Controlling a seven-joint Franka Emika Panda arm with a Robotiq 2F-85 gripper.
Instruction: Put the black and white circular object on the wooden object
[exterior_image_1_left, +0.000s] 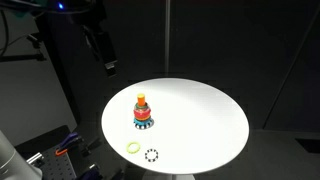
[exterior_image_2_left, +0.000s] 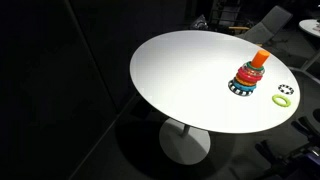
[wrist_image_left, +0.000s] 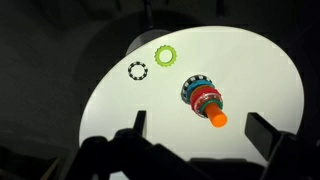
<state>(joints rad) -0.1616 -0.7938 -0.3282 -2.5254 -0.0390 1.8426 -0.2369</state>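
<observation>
The black and white ring lies flat near the table's edge in an exterior view, and it shows in the wrist view and the other exterior view. The wooden stacking post stands upright on the white table, with an orange top, red middle and black and white toothed base; it shows too in the wrist view and an exterior view. My gripper hangs high above the table's far side, well away from both. In the wrist view its fingers are spread wide and empty.
A toothed lime green ring lies next to the black and white ring, also in the wrist view. The round white table stands on a pedestal with dark surroundings. Equipment sits beside the table.
</observation>
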